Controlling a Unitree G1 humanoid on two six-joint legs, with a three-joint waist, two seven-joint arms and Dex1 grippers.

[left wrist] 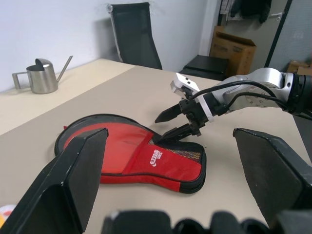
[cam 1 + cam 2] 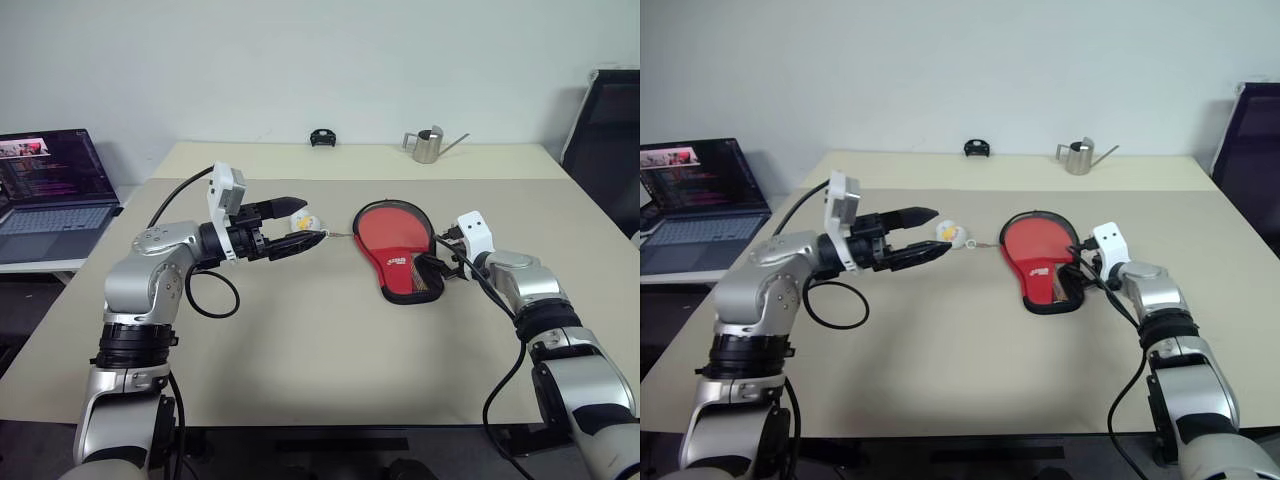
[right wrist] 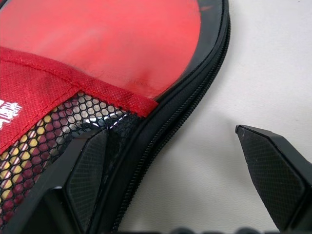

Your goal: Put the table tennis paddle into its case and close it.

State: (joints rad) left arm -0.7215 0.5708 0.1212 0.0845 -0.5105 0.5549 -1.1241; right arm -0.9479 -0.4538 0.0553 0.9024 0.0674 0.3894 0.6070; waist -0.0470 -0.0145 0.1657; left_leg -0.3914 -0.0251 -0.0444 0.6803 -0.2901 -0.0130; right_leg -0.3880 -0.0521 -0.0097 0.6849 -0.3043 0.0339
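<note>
case (image 2: 398,250) lies long axis twd robot, narrow end at right pincer (image 2: 437,266), wide open, empty; left pincer (image 2: 298,227) open, empty, farther.

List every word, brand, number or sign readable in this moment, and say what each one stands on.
White logo on the red paddle-shaped zip case: Chinese-style characters plus small letters, too blurred to read.
White print beside the case's black mesh pocket: cut off at the edge, unreadable.
Open grey laptop's screen: lines of text, too small to read.
Steel watering can: no text visible.
</note>
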